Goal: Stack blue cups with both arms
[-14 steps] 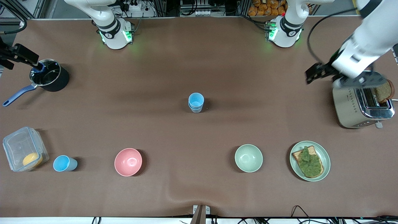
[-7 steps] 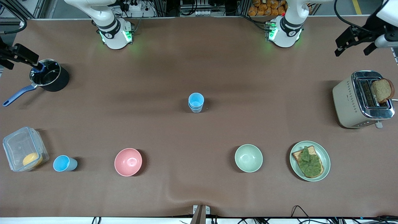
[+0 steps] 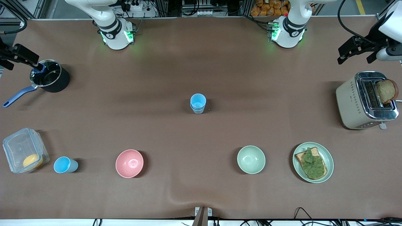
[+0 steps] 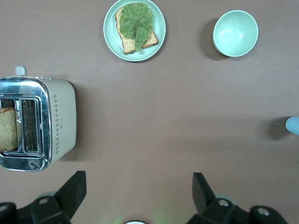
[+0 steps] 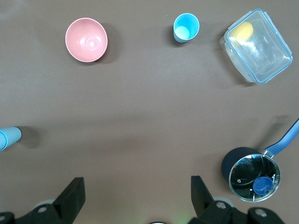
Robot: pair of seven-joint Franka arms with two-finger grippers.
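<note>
Nearest the front camera, a row of containers lies across the brown counter [image 3: 201, 188]. At the right arm's end, a clear lidded box [image 3: 25, 153] holds a yellow-orange piece [image 3: 32, 161], and just beside it stands a single blue cup [image 3: 65, 165], upright and empty. Next in the row sits the pink bowl [image 3: 129, 163], empty, then the pale green bowl [image 3: 251, 159], also empty, and then a light green plate [image 3: 328, 157] carrying a slice of bread topped with a green leaf.

Farther from the camera, at mid-counter, 2 blue cups [image 3: 198, 103] stand nested, 1 inside the other. Toward the left arm's end, a toaster [image 3: 358, 103] holds a slice of bread [image 3: 385, 91] in a slot. Toward the right arm's end, a black saucepan [image 3: 50, 80] with a blue handle is covered by a glass lid with a blue knob [image 5: 261, 185].

The left claw [image 3: 358, 48] hangs above the counter near the toaster, fingers spread wide, gripping nothing. The right claw [image 5: 135, 198] is over the counter near the saucepan, likewise spread wide and empty.
</note>
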